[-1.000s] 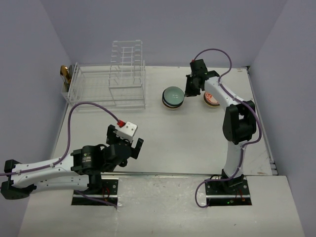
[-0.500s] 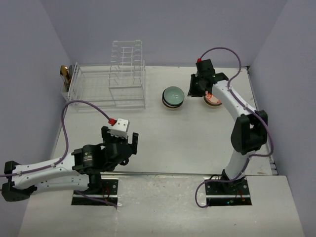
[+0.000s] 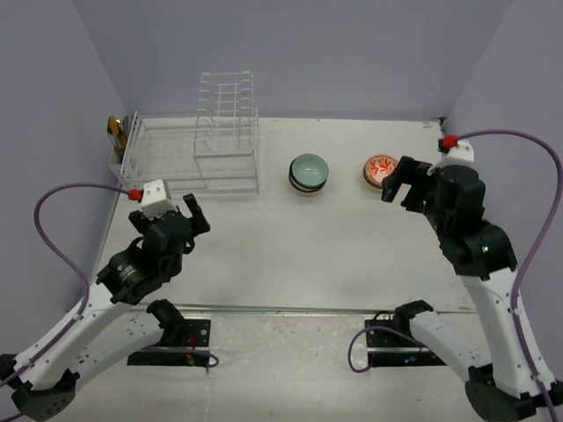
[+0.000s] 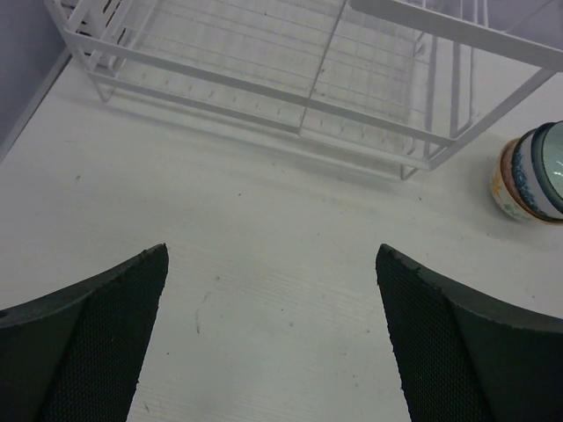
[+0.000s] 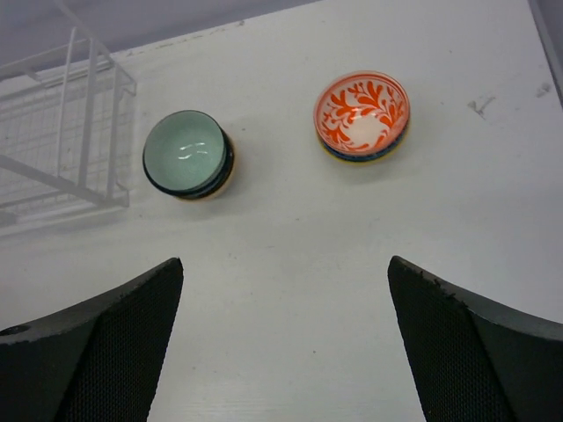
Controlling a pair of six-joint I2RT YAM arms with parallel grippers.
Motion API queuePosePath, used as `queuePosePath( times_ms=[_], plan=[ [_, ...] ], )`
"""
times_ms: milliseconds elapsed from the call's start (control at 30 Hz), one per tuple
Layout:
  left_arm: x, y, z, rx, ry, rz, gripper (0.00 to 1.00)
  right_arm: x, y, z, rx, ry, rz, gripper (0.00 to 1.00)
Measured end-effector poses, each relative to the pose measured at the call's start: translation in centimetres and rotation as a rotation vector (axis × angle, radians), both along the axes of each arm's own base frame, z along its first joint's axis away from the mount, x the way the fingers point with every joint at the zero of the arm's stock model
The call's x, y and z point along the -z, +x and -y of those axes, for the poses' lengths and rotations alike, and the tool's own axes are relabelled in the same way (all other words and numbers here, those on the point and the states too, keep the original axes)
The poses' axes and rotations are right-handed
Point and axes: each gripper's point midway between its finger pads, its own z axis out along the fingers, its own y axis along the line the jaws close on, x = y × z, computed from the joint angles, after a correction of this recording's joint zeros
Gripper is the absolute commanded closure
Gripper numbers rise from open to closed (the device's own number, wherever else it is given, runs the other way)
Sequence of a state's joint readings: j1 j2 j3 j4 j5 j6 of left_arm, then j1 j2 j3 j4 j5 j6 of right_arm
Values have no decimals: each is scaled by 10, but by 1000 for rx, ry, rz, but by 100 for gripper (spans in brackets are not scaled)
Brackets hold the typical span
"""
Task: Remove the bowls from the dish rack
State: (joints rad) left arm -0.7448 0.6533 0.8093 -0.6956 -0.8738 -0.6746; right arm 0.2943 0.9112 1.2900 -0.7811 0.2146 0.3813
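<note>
The white wire dish rack (image 3: 189, 149) stands at the back left; no bowl shows in its basket (image 4: 264, 53). A stack of bowls with a pale green inside (image 3: 309, 172) (image 5: 186, 153) (image 4: 532, 171) sits on the table right of the rack. An orange-patterned bowl (image 3: 381, 170) (image 5: 361, 115) rests further right. My right gripper (image 3: 398, 183) (image 5: 286, 272) is open and empty, pulled back above the table just right of the orange bowl. My left gripper (image 3: 180, 218) (image 4: 271, 259) is open and empty over the table in front of the rack.
A small golden-brown object (image 3: 114, 132) sits at the rack's left end. Purple walls close in the table on three sides. The table's right edge (image 3: 464, 220) runs close beside the right arm.
My right gripper opened and drew back toward the near right. My left arm swung left and forward toward the rack, still open.
</note>
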Motion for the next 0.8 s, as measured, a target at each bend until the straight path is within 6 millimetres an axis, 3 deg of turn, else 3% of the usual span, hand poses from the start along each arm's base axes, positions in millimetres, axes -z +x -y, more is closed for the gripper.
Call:
queuePosePath(
  times_ms=[233,367,567,800],
  plan=[
    [-47,-18,-23,26,10,98,0,43,-72,34,53,-19,85,1],
    [-49,-22,-32,19,50,109,0,59,-92,40,36,-21,143,1],
    [-15,-20,-31,41,133,53,0,59,-92,40,43,-12,151,1],
    [-2,-17,-26,61,109,80,0,65,-86,43,76,-6,151,1]
  ],
)
